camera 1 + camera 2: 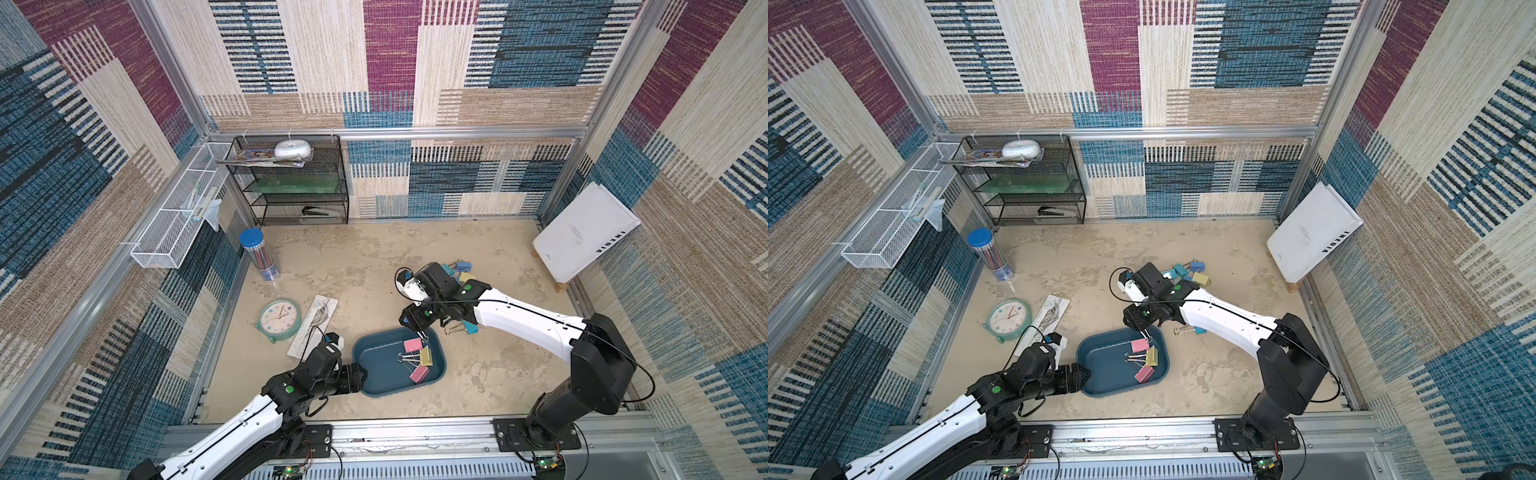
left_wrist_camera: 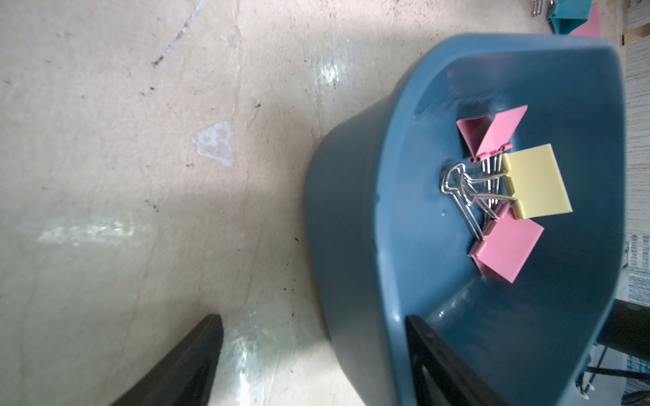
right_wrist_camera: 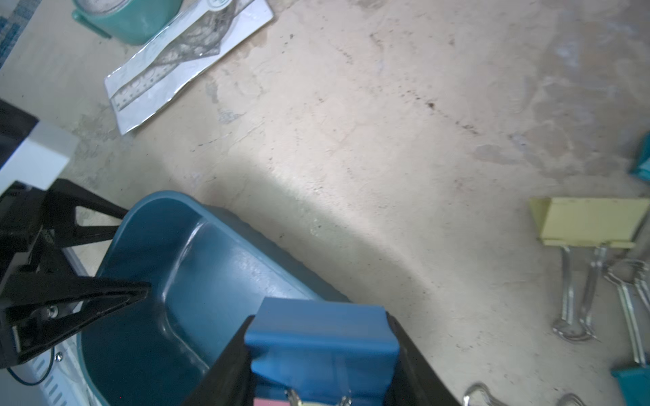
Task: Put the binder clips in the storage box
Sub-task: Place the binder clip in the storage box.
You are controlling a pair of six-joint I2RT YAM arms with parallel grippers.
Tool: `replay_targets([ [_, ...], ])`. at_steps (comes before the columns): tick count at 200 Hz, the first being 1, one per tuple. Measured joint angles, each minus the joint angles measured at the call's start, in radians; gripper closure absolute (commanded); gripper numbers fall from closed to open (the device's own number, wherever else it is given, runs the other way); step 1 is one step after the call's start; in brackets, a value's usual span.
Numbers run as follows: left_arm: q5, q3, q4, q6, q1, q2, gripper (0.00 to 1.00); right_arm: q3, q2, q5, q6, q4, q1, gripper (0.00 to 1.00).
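The storage box [image 1: 376,361] [image 1: 1100,365] is a dark teal tub near the table's front. Two pink binder clips [image 1: 412,344] [image 1: 419,375] and a yellow one [image 1: 425,355] lie inside, as the left wrist view shows around the yellow clip [image 2: 538,182]. My left gripper [image 1: 360,376] [image 2: 312,318] is open, with one finger on each side of the box's left wall [image 2: 387,211]. My right gripper [image 1: 415,328] [image 3: 320,318] is shut on a blue binder clip [image 3: 322,344] above the box's far rim. More clips lie far right [image 1: 459,270] and under the right arm [image 1: 463,329].
A mint clock [image 1: 279,319] and a ruler packet [image 1: 313,324] lie left of the box. A blue-capped pencil tube [image 1: 259,253], a black mesh rack [image 1: 291,183] and a white wire basket [image 1: 178,220] stand at the back left. A white book [image 1: 586,230] leans at the right wall.
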Motion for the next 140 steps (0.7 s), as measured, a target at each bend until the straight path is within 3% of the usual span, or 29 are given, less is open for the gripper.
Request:
replay_targets([
  [35,-0.005,0.0,-0.01,-0.003,0.0,-0.012,0.16,-0.038,0.029,-0.037,-0.016,0.072,0.151,0.67],
  [67,-0.008,0.0,-0.016,-0.003,0.001,-0.016,0.16,-0.082,0.064,-0.041,-0.03,0.109,0.177,0.65],
  [95,-0.011,0.0,-0.016,-0.003,0.001,-0.015,0.16,-0.097,0.084,-0.048,-0.047,0.138,0.184,0.45],
  [140,-0.022,0.0,-0.016,-0.003,0.001,-0.013,0.16,-0.085,0.033,-0.082,-0.094,0.155,0.163,0.23],
])
